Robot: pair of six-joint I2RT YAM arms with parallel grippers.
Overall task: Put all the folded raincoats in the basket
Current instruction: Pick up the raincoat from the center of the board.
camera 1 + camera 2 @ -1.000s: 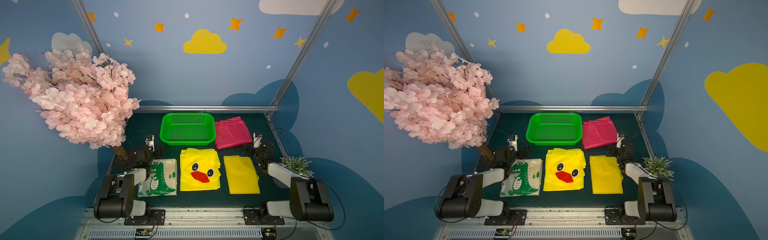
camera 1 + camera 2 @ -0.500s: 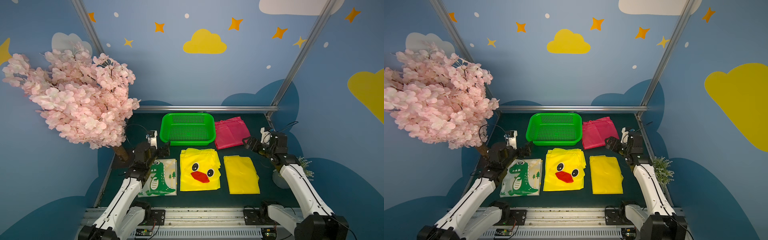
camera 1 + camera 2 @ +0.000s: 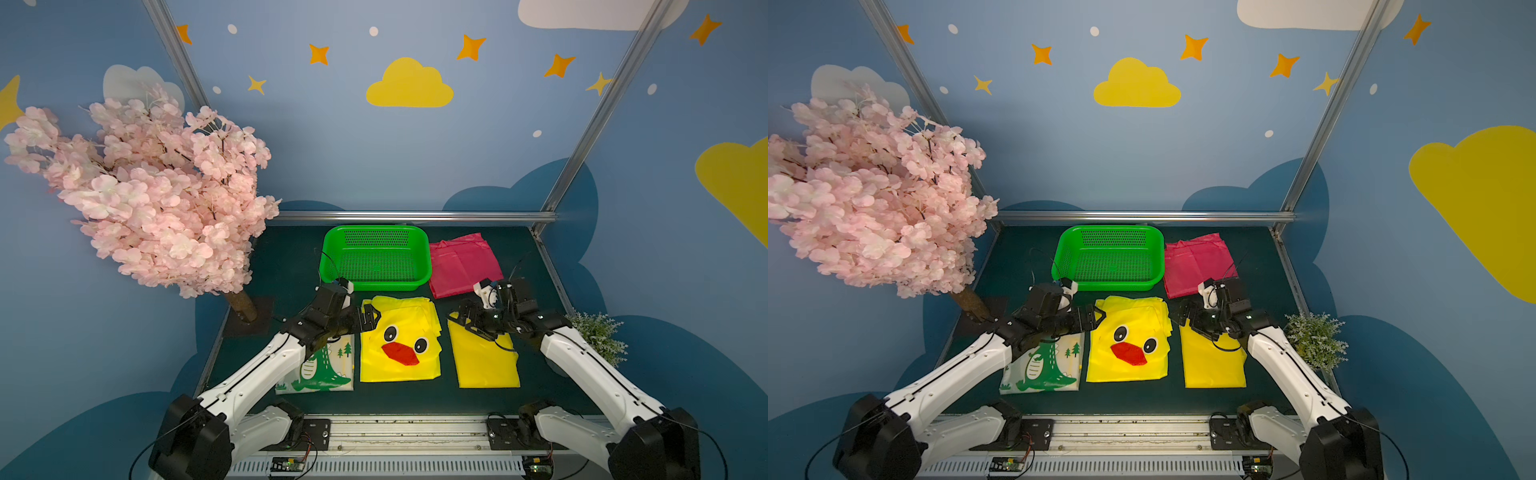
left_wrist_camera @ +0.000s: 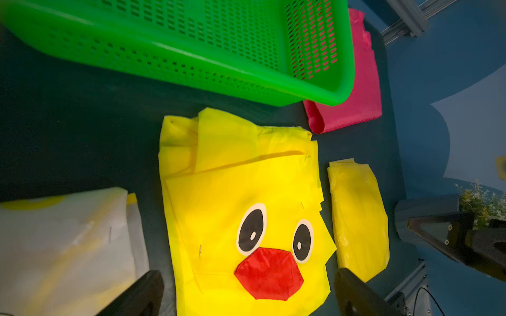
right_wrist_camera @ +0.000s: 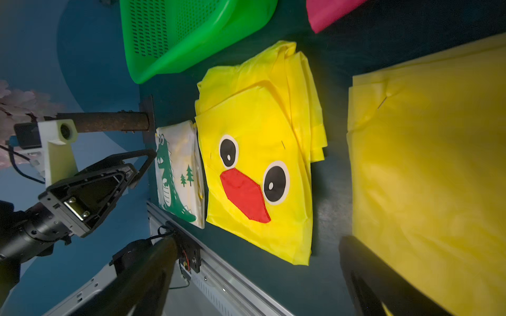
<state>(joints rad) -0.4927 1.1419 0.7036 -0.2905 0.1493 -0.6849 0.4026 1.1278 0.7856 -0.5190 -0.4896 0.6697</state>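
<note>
Both arms have unfolded from their rest at the bottom of the frame and now reach up over the counter [image 3: 282, 266]. My left fingers [image 3: 366, 321] sit at the upper left corner of the duck raincoat [image 3: 399, 345]. They are spread wide with nothing between them, and I cannot tell whether they touch the cloth. My right fingers [image 3: 467, 322] hang over the upper left corner of the plain yellow raincoat [image 3: 486, 365], just right of the duck one. They too are spread wide and hold nothing. The duck raincoat lies folded flat at centre frame, just below the green basket [image 3: 374, 286] and outside it. A pink raincoat [image 3: 461, 262] lies just right of the basket. A dinosaur raincoat [image 3: 328, 370] lies at lower left, partly under my left arm. The pink tree [image 3: 166, 187] stands at the left of the frame.
</note>
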